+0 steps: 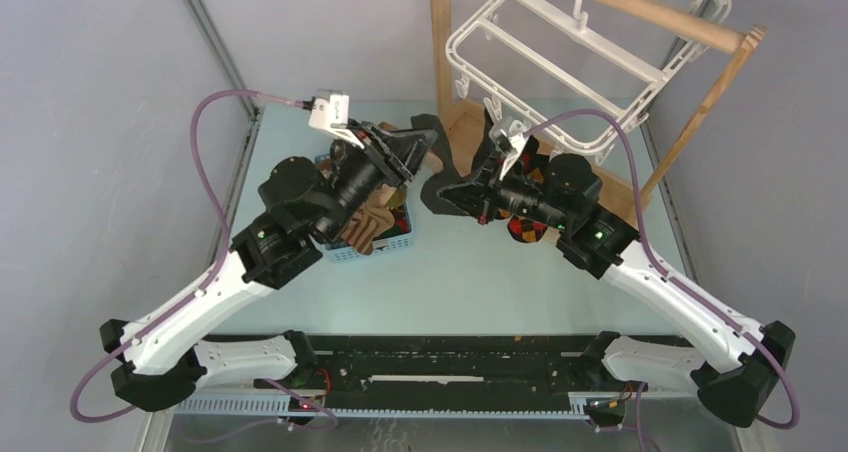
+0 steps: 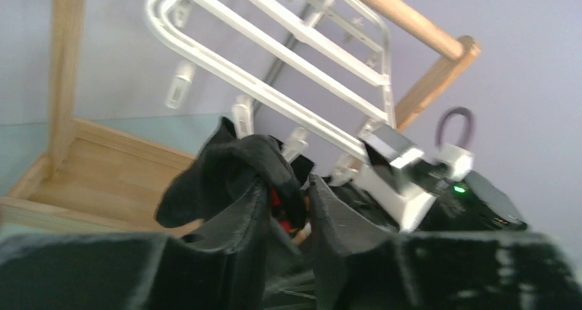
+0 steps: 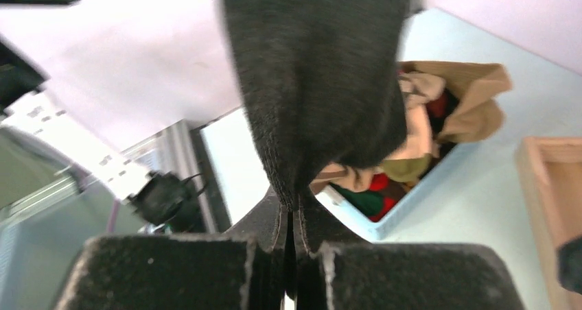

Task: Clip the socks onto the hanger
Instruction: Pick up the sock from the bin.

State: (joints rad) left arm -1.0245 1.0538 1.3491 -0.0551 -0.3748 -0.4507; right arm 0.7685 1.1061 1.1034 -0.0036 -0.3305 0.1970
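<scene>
A black sock [image 1: 437,197] hangs between my two grippers, below the white hanger [image 1: 560,57] on the wooden rail. My right gripper [image 1: 470,187] is shut on it; in the right wrist view the fingers [image 3: 274,231] pinch the fabric's edge and the sock [image 3: 322,84] rises from them. My left gripper [image 1: 420,152] stands slightly open: in the left wrist view the sock [image 2: 226,166], with red showing behind it, drapes over one finger [image 2: 250,214] and sags into the gap of the gripper [image 2: 288,186]. The hanger [image 2: 288,49] and its small clips [image 2: 180,84] are just above.
A blue basket [image 1: 370,253] with brown and coloured socks sits under the left arm and also shows in the right wrist view as the basket [image 3: 412,200]. An argyle sock [image 1: 525,229] lies under the right arm. The tan wooden stand [image 1: 650,17] rises at the back, its base [image 2: 110,166] close by.
</scene>
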